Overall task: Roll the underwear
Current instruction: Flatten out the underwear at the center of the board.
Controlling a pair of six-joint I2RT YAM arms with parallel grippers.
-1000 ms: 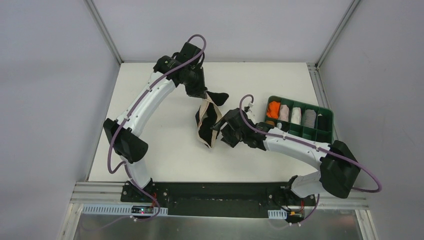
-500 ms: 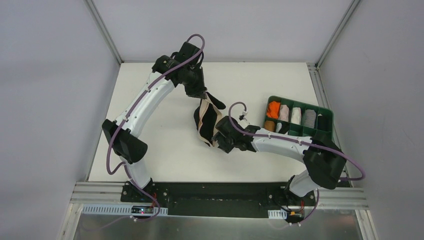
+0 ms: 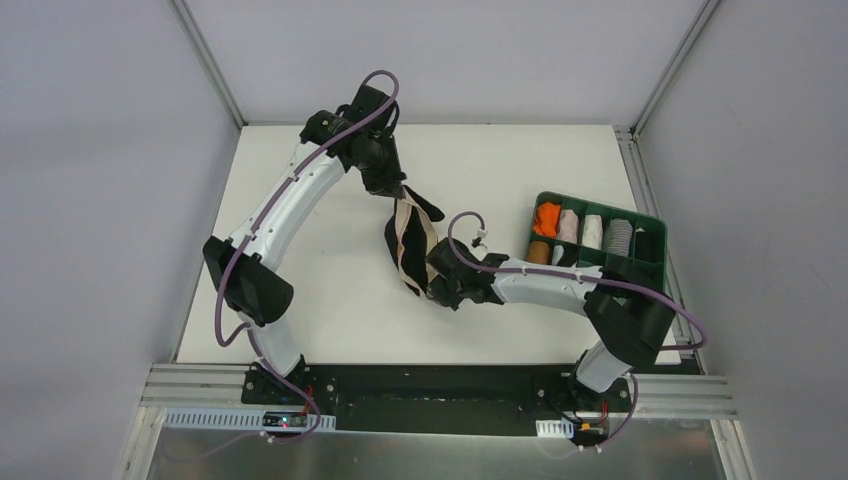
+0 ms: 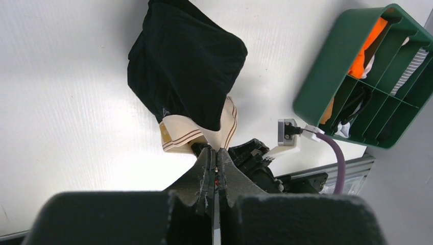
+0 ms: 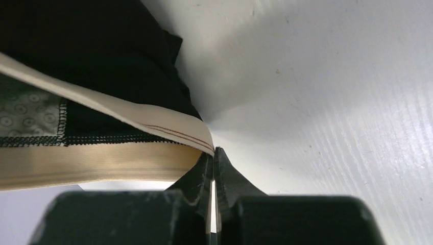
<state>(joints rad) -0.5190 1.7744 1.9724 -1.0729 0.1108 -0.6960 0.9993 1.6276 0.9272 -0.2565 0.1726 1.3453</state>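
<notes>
Bright, even overhead light; soft shadow beside underwear; wrist-cam fg blurry; mild glare on table.

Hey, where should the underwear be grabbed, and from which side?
By the underwear's tan waistband, at its folded ends: left gripper from the far end, right gripper from the near end. The band is the firm edge; the black cloth bunches limply.

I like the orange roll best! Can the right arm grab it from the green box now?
Probably not yet. The right tool is shut on the underwear. The orange roll sits uncovered in the green box beside that arm, so letting go first should free it.
</notes>
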